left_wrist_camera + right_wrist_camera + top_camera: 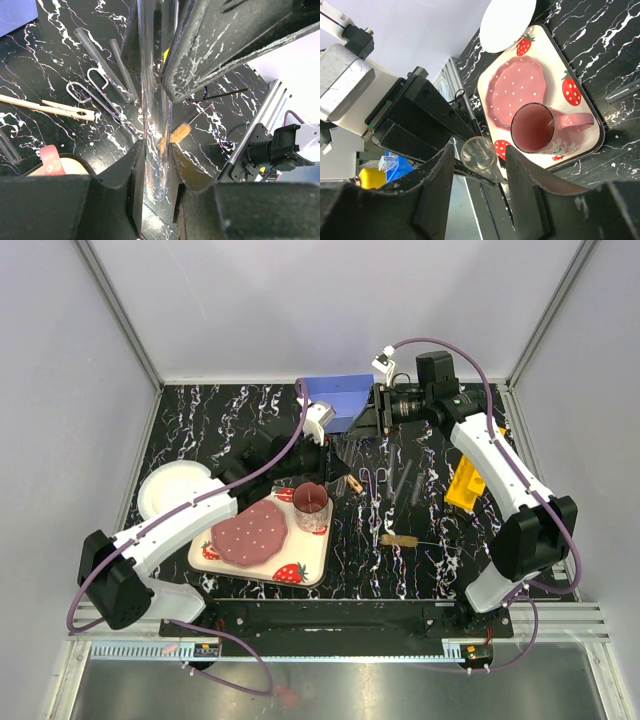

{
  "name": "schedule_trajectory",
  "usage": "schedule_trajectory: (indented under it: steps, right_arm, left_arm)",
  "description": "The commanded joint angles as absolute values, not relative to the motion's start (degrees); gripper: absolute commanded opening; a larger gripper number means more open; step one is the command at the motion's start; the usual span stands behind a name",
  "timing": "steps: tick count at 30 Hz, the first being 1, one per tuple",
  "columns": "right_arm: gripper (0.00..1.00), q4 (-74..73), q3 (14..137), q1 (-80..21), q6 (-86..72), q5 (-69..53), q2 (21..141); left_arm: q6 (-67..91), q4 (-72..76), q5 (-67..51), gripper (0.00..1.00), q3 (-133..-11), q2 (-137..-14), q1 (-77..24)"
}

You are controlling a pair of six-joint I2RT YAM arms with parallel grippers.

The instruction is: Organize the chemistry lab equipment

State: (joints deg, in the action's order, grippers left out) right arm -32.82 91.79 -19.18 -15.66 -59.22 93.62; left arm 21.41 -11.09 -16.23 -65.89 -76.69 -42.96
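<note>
Tube (152,125): clear glass, slim, round-bottomed, open circular rim. It is held off the black white-veined table (430,550), over its far middle.

My left gripper (155,150): matte black fingers, scuffed, clenched on the tube's lower body. Firm grasp, glass seated between both pads.

My right gripper (480,150): jaws part-way apart, astride the tube's open mouth. From this close, oblique view I cannot tell whether the pads press the glass or merely flank it.

On the table below:
- two thin clear tubes (100,57), side by side
- metal scissor-like forceps (100,97) with looped wire handles, just beside them
- tan wooden clamp (55,107), flat, near the forceps' handles
- wire brush (180,134) with orange bristles, apart from the rest
- yellow rack (465,485), blocky, at the right side

The glossy pink cup (532,127) sits on the strawberry-print tray (571,90)
</note>
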Motion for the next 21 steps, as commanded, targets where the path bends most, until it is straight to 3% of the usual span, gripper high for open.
schedule_trajectory:
  steps: [1,7,10,21]
  right_arm:
    - [0.52,-34.2,93.3,-19.6,-11.7,-57.3,93.5]
    - [0.52,-37.9,94.7,-19.6,-6.1,-52.2,93.5]
    - [0.47,-38.5,95.0,-19.6,-4.8,-50.8,93.3]
    - [0.45,-37.1,94.8,-19.6,-7.5,-55.4,93.8]
  left_arm:
    - [20.1,-9.9,-15.1,0.12,-68.9,-76.5,-43.6]
    - [19.8,-11.2,-15.1,0.12,-69.5,-76.6,-43.6]
    - [19.8,-12.1,-15.3,0.12,-69.8,-76.7,-43.6]
    - [19.8,-13.7,-16.5,0.12,-70.7,-77.8,-43.7]
